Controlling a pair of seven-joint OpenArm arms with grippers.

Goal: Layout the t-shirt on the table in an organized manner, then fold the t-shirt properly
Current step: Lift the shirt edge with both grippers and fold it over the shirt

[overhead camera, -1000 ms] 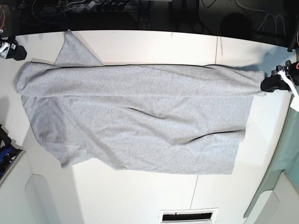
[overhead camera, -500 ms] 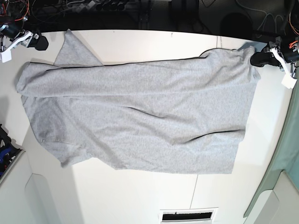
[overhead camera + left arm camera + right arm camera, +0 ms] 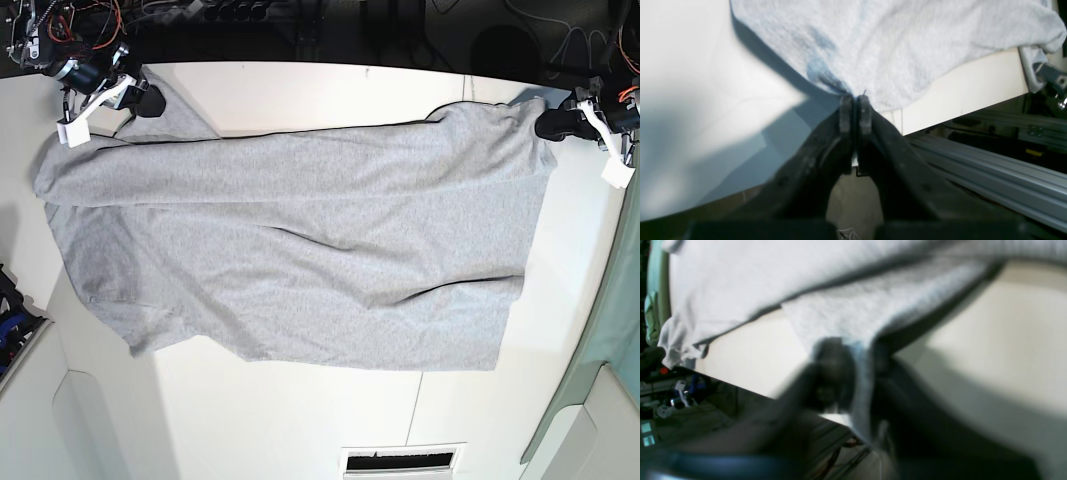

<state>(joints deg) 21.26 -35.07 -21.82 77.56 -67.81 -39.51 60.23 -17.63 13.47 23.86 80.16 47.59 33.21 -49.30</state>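
Note:
The light grey t-shirt [image 3: 300, 250] lies spread across the white table [image 3: 300, 420], plain side up, with creases through its middle. My left gripper [image 3: 545, 125] is at the shirt's far right corner. The left wrist view shows that gripper [image 3: 855, 100] shut on a pinch of the fabric [image 3: 893, 50] near the table's edge. My right gripper [image 3: 150, 102] sits at the sleeve tip at the far left. In the blurred right wrist view, the right gripper [image 3: 860, 370] has a fold of the shirt [image 3: 840, 306] between its dark fingers.
A pale green panel [image 3: 610, 330] runs down the right edge. A vent slot [image 3: 405, 462] sits at the near edge. Cables and dark gear [image 3: 200, 15] line the back. An aluminium rail [image 3: 990, 166] lies beyond the table edge.
My right gripper has moved in from the far left onto the sleeve tip and is closing. The left gripper carried the right corner toward the back edge and now holds still there.

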